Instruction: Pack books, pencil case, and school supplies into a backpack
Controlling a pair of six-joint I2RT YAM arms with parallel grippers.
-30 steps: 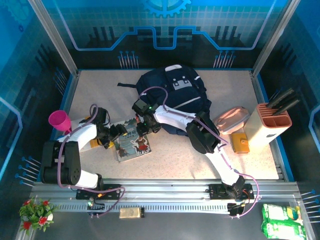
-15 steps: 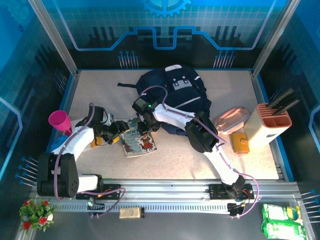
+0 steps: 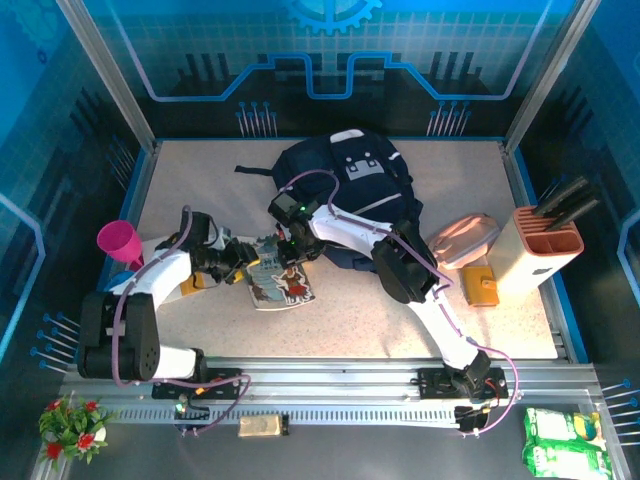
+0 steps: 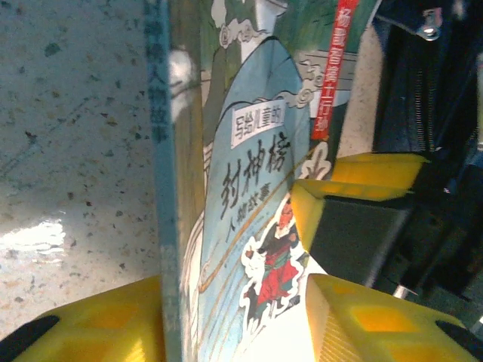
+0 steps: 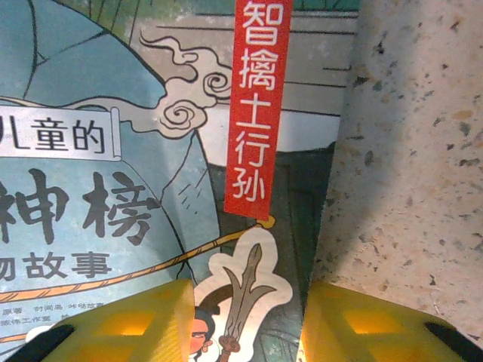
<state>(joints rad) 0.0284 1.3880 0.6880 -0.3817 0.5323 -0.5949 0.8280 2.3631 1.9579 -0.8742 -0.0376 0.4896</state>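
Closely, both jaws straddling book edges, grip unclear, open table nearside.

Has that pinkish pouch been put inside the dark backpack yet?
No, the pencil case lies out on the table, just beside the backpack rather than in it.

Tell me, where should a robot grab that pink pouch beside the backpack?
I'd pinch the pencil case across its narrow width near the middle, coming straight down from above: it lies flat and long on the table, its top bare, while the backpack sits close at one end.
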